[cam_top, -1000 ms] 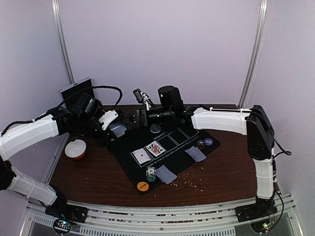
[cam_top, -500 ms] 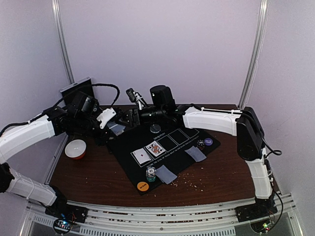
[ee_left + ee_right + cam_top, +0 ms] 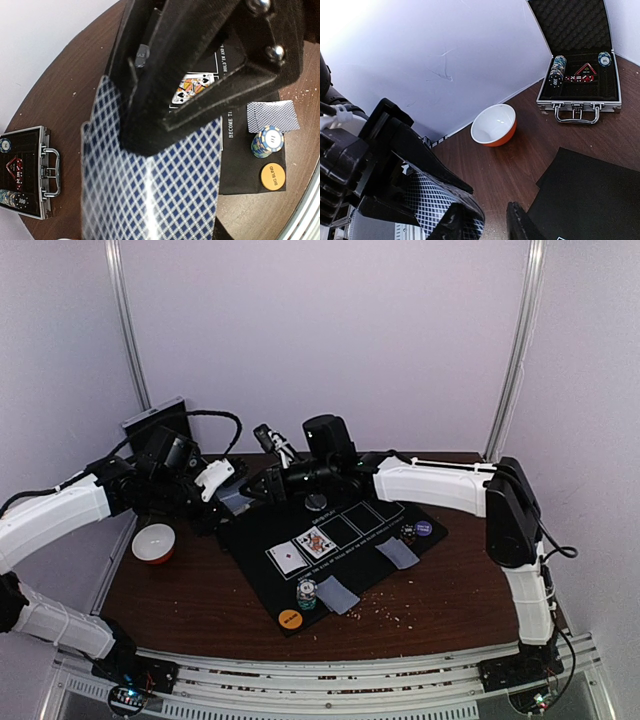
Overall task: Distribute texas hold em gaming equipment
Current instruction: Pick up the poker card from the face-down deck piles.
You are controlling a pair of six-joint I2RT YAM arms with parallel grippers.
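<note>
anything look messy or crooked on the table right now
Pale crumbs speckle the bare table in front of the black mat, near its right end, and the mat lies skewed to the table's edge. The cards and chips laid on it look tidy.

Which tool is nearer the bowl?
Left. The left tool hangs just beyond the bowl, to its right; the right tool is farther right, by the mat's far corner.

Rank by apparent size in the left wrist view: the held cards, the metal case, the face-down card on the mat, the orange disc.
1. held cards, though being closest to the camera inflates them
2. metal case
3. face-down card
4. orange disc
</note>
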